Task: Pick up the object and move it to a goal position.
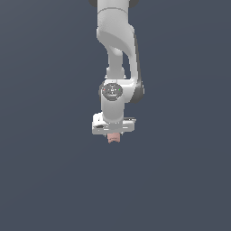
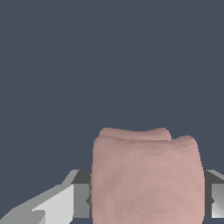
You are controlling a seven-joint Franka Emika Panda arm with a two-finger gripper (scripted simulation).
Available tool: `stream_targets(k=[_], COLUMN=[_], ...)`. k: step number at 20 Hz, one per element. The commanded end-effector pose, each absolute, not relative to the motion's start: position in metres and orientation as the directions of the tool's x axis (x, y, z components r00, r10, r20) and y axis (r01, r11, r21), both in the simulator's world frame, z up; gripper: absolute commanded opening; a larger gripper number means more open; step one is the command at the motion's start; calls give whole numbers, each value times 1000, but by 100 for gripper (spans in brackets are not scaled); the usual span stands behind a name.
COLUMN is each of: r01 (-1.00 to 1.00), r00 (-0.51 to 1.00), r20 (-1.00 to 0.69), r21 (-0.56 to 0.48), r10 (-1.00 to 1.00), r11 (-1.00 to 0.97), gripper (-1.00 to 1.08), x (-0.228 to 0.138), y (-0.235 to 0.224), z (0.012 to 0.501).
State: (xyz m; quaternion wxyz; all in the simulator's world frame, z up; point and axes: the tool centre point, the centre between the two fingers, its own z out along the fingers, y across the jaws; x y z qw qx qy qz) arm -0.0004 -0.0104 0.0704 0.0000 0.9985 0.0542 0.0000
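Because the object [image 1: 113,138] pokes out only partly beneath the claw [image 1: 113,135] in the exterior view, I cannot see its top there. On my wrist view the pink lump [image 2: 147,179] fills the gap, its lower part cut off by the frame edge. Both fingers [image 2: 57,205] press its sides, clamped. It looks roughly cubic; I cannot tell any long axis.

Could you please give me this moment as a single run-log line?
phase: carry | gripper: shut on pink object | object: protrudes below gripper, fills lower middle of wrist view | goal marker: none visible
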Motion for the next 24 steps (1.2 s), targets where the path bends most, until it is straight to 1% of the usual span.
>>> stream_targets(k=[1, 8, 13, 18, 24], r01=[107, 107, 107, 107, 107], r00=[994, 994, 994, 994, 994], r20=[1, 0, 0, 0, 0], r21=[0, -1, -1, -1, 0], r10=[107, 107, 107, 107, 107], r11=[-994, -994, -994, -994, -994], gripper=[-100, -100, -100, -100, -100], x=[-8, -29, -37, -41, -39], y=[-35, -102, -134, -150, -149], z=[83, 116, 132, 140, 139])
